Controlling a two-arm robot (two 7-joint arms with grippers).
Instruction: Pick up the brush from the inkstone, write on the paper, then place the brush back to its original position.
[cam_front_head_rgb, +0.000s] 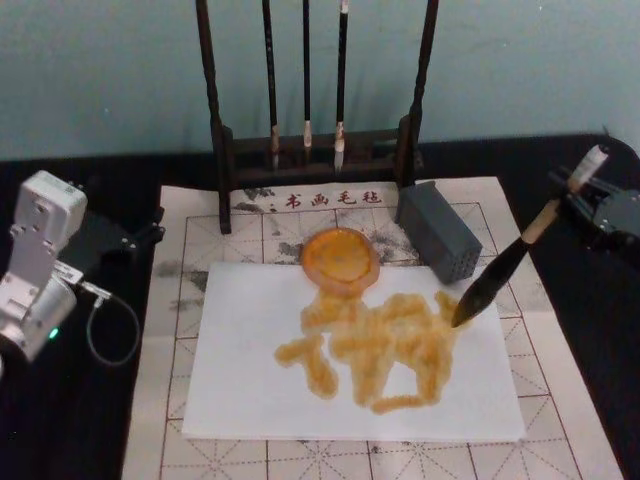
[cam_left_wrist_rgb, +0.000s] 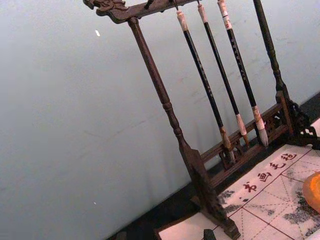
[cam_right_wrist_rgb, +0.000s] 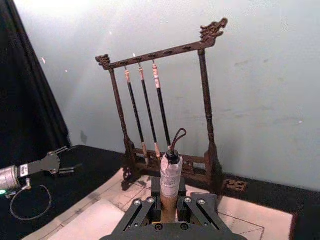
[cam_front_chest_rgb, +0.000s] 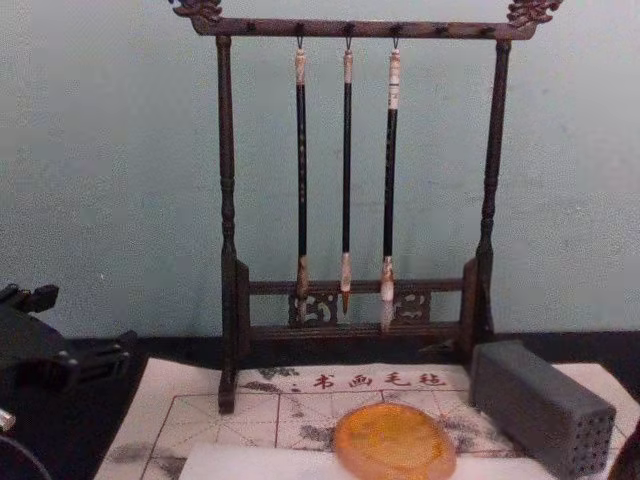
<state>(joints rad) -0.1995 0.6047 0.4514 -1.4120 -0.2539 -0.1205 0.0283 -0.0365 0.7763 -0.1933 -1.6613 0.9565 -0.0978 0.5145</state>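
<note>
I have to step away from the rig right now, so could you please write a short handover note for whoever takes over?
Right pincer: shut on the brush at its upper handle, out past the right edge of the mat.
Left pincer: parked at the left, off the mat.
The brush slants down, its bristle tip at the right part of the paper, beside the amber strokes. The inkstone sits at the paper's far edge.
Done: pickup, much writing.
Left: finish writing, return the brush to the inkstone.
</note>
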